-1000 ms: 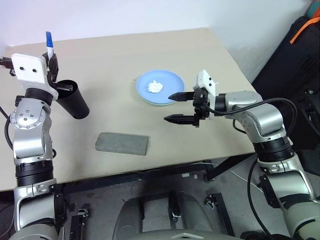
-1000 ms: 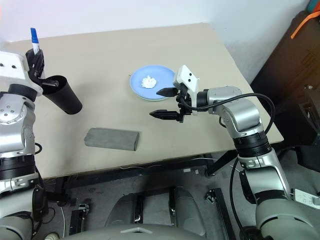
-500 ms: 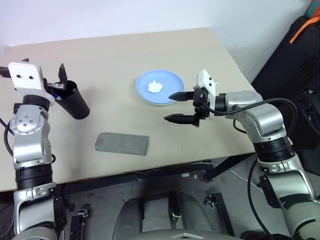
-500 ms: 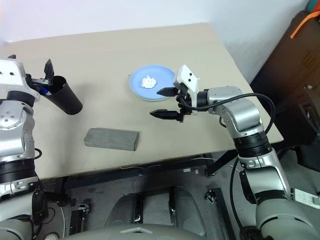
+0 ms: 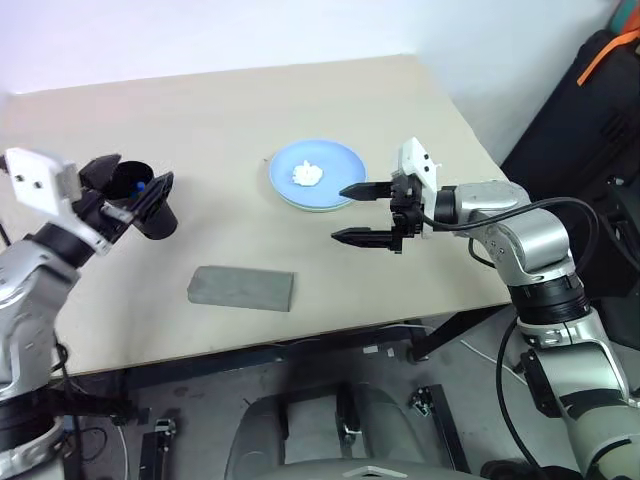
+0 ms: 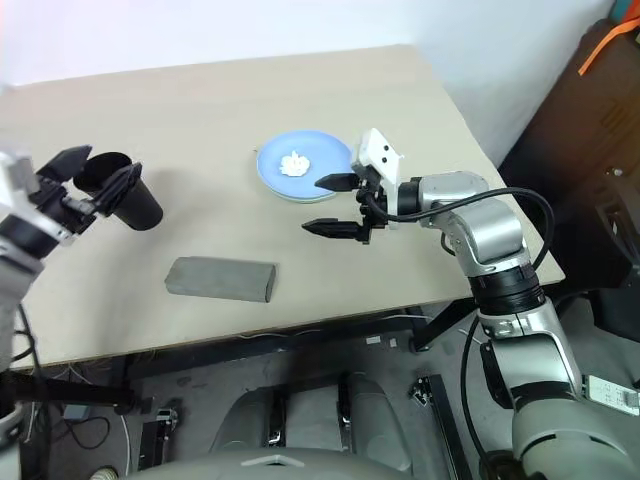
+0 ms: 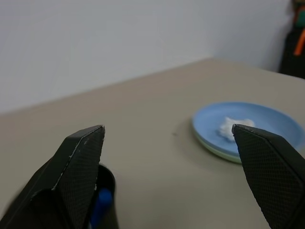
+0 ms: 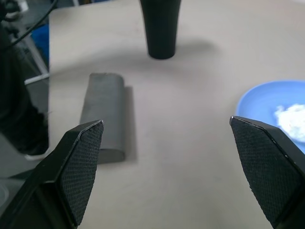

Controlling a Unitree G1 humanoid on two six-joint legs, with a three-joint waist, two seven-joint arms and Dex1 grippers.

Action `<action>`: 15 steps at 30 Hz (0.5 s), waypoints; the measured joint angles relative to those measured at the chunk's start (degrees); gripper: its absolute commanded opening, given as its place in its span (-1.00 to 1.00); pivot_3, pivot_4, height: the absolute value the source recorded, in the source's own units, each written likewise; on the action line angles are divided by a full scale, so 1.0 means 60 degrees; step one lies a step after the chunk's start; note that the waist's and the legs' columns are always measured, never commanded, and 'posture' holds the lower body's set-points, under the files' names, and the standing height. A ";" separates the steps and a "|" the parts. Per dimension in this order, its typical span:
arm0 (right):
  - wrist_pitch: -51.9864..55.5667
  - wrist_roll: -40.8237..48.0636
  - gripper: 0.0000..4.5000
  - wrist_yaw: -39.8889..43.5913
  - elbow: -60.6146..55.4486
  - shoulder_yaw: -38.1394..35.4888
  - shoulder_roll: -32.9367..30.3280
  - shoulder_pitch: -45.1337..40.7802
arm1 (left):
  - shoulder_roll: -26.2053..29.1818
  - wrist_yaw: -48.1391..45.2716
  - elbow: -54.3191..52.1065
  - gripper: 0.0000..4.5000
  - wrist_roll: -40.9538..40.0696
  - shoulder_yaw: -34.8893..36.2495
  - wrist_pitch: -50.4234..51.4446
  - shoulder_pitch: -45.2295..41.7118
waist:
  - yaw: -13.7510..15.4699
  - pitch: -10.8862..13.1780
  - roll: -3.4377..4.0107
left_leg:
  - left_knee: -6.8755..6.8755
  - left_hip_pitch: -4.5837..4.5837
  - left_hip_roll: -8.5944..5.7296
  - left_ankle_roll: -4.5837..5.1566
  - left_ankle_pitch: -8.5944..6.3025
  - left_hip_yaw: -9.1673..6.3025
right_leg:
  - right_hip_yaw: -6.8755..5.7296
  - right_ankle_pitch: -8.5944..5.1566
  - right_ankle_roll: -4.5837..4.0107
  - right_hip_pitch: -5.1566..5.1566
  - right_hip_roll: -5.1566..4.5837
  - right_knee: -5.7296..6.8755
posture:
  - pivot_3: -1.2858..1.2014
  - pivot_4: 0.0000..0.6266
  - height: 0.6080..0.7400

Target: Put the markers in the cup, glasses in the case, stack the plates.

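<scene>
The black cup (image 5: 160, 218) stands at the table's left, and a marker's blue cap (image 5: 143, 185) shows inside its rim. My left gripper (image 5: 138, 172) hovers open right at the cup's mouth, holding nothing; the cup (image 7: 108, 191) and the blue marker (image 7: 99, 206) sit low between its fingers in the left wrist view. The light blue plate (image 5: 335, 160) lies stacked on the mint green one at mid-table. My right gripper (image 5: 360, 212) hangs open and empty just in front of the plates. The grey case (image 5: 241, 288) lies shut near the front edge. The glasses are hidden.
A small white wad of tissue (image 5: 307, 174) sits on the blue plate. A black bag (image 5: 600, 90) stands off the table's right side. The table's front edge (image 5: 300, 335) runs just in front of the case.
My left gripper opened and let go of the blue-capped marker, which dropped into the cup. The left arm then pulled back, sank and rolled. My right arm stayed still.
</scene>
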 measured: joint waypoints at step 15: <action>-0.0872 0.0398 1.00 -0.0364 0.0179 -0.0994 0.0370 0.0789 | 0.0776 -0.3863 0.0705 0.99 -0.0027 0.0013 -0.0553 0.1867 | 0.0042 0.0006 0.0011 | -0.0005 -0.0138 -0.0007 0.0000 -0.0001 0.0010 | -0.0003 0.0009 0.0001 -0.0090 -0.0004 -0.0067 | 0.03 -0.52 0.85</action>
